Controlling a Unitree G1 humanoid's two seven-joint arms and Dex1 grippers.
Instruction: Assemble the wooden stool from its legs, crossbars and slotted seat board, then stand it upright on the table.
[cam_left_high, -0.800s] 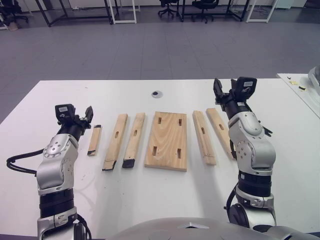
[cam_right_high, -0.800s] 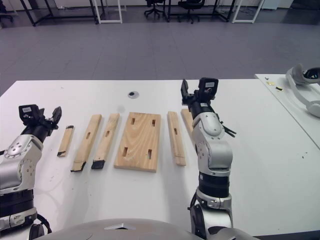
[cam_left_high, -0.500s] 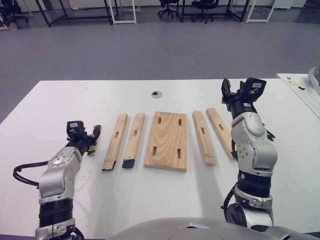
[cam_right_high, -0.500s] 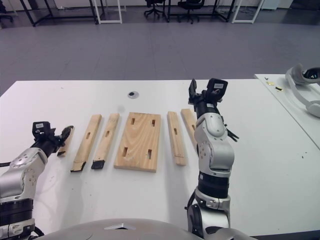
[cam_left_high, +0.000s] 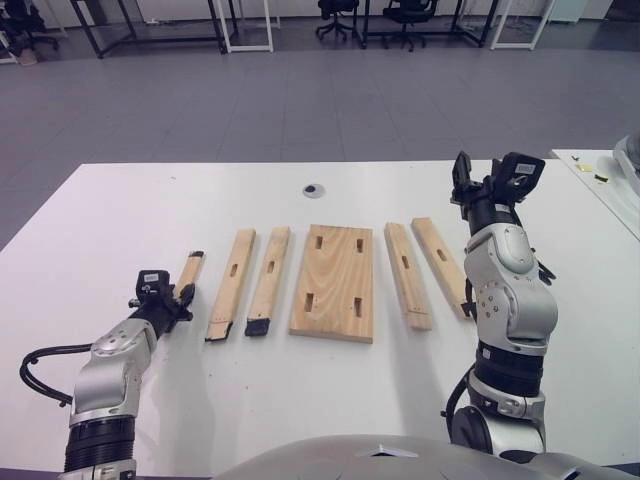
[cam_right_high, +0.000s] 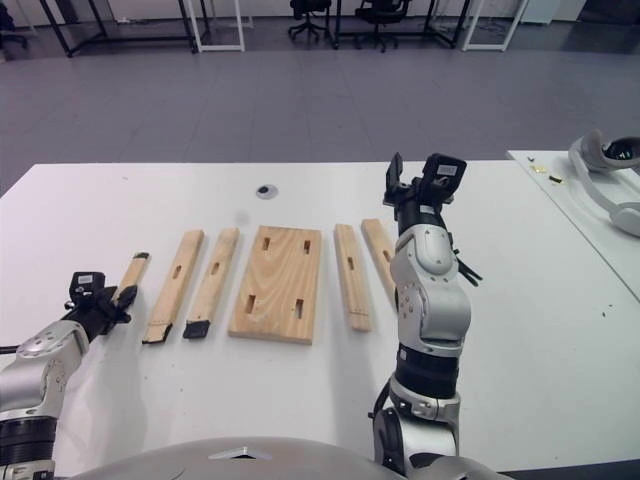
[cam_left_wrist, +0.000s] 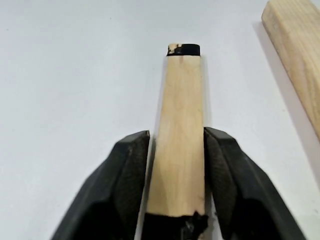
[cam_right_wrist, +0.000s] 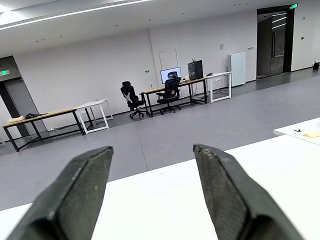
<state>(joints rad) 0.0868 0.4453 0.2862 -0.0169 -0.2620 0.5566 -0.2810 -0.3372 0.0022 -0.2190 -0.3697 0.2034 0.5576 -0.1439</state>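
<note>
The parts lie flat in a row across the white counter (cam_left_high: 300, 390), I'd judge so that each can be picked singly: the slotted seat board (cam_left_high: 333, 280) in the middle, two legs (cam_left_high: 231, 283) (cam_left_high: 268, 278) on its left, two more (cam_left_high: 408, 272) (cam_left_high: 442, 262) on its right, and a short crossbar (cam_left_wrist: 181, 145) at the far left end, apart from its neighbour

The left claw (cam_left_high: 180, 295) sits low over the crossbar's near end, set narrow with one finger (cam_left_wrist: 125, 175) on each side of the wood. A sliver of counter shows beside that finger, so it reads as astride rather than clamped, placed for a pinch across the narrow width

The crossbar's long axis runs away from the robot, roughly parallel to the legs and the board's long sides. Its dark-tipped far end points toward the counter's back edge

The right claw (cam_right_wrist: 152, 170) is raised above the right-hand legs, spread wide and holding nothing, aimed out at the room, likely parked
</note>
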